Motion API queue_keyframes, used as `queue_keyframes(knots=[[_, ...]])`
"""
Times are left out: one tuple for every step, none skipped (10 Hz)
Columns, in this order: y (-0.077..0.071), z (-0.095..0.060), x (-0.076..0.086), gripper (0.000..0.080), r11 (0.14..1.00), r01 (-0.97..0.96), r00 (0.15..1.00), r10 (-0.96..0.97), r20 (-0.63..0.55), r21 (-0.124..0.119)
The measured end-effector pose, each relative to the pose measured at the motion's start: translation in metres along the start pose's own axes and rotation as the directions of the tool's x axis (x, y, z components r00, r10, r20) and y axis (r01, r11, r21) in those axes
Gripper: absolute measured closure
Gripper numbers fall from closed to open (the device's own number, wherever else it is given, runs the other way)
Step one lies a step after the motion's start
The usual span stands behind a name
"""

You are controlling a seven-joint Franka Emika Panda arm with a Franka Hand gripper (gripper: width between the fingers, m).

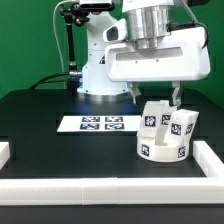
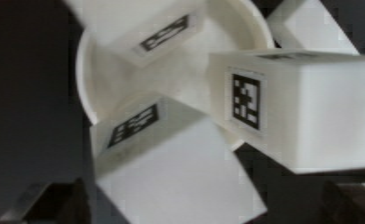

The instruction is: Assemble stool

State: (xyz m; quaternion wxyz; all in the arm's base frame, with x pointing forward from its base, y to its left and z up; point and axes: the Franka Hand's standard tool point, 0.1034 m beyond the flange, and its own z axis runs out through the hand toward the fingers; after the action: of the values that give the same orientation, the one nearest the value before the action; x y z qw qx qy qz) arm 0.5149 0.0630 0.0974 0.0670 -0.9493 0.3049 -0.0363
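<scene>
text: none readable | signs: black-and-white square tags on stool (image 1: 164, 131) legs, marker board (image 1: 98, 123)

The stool's seat (image 1: 163, 149) and legs (image 1: 183, 124) are showing as smooth, matt white plastic bearing printed black-and-white tags, while the table (image 1: 50, 140) beneath the seat is presenting a matt black surface and the marker board (image 1: 100, 123) beside the seat is appearing flat and white.

Stool parts (image 1: 165, 132) crowd right rail (image 1: 217, 160); table (image 1: 50, 140) left open.
</scene>
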Motion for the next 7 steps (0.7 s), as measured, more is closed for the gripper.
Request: queue_keyframes(knots=[[0.0030, -0.0007, 0.0001, 0.0151, 0.998, 0.066, 0.998, -0.066, 0.001, -0.001], [0.0059, -0.0018, 0.0024, 0.0151, 0.984, 0.181, 0.984, -0.181, 0.000, -0.001], [0.0068, -0.0031, 0.0021, 0.0151, 0.963, 0.270, 0.963, -0.270, 0.005, 0.001], [0.0081, -0.0046, 0.0016, 0.0151, 0.906, 0.423, 0.906, -0.423, 0.008, 0.004], [0.0093, -0.0047, 0.0010, 0.0151, 0.860, 0.511, 0.860, -0.511, 0.014, 0.008], [0.0096, -0.0043, -0.0010, 0.0151, 0.845, 0.535, 0.845, -0.535, 0.030, 0.009], [0.0092, -0.0048, -0.0007, 0.0151, 0.814, 0.581, 0.813, -0.581, 0.038, 0.002]])
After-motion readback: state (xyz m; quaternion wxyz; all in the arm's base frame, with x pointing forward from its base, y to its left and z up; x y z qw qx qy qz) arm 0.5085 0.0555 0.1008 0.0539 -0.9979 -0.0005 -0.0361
